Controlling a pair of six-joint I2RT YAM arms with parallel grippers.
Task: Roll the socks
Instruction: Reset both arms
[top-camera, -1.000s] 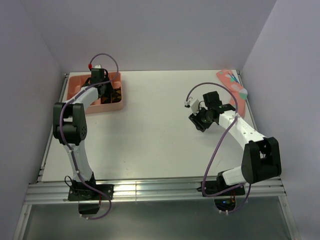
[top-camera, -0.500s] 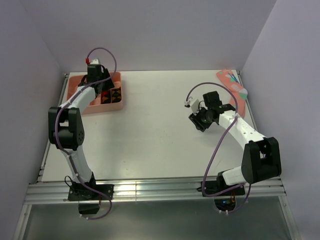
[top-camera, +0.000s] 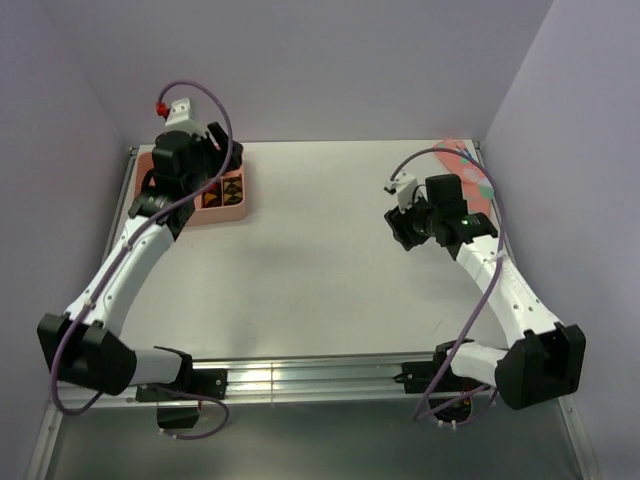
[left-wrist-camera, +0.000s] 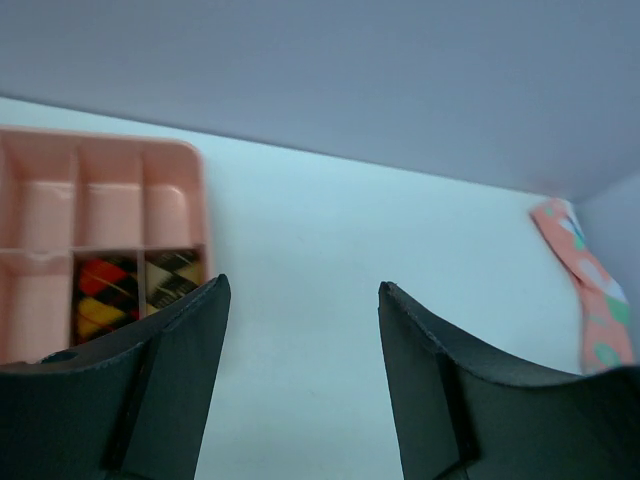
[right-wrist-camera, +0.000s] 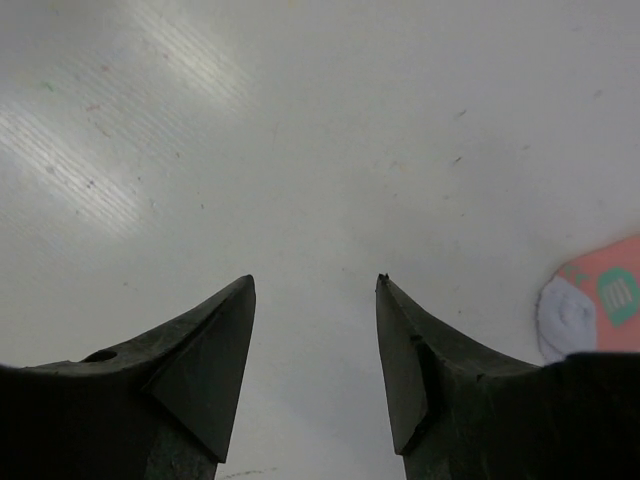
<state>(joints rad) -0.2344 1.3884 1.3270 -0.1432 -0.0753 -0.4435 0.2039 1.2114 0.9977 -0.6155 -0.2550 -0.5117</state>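
Note:
The socks sit rolled in two neighbouring compartments of a pink tray (left-wrist-camera: 110, 190): the one with red and orange diamonds (left-wrist-camera: 105, 295) on the left, the tan and black one (left-wrist-camera: 172, 275) beside it. From above, the socks (top-camera: 228, 188) show in the tray's right end. My left gripper (left-wrist-camera: 303, 290) hangs open and empty above the tray (top-camera: 240, 210), and in the top view this gripper (top-camera: 213, 163) is raised over it. My right gripper (right-wrist-camera: 315, 285) is open and empty over bare table, at the right of the top view (top-camera: 402, 228).
A pink sock with teal and white marks (left-wrist-camera: 590, 295) lies at the table's far right corner; its white toe (right-wrist-camera: 570, 315) shows by my right fingers, and the right arm partly covers it (top-camera: 462, 152) from above. Walls close in behind and on both sides.
My left gripper has risen out of the tray and opened wider, with the arm's elbow swinging low to the left. My right gripper rose and opened wider.

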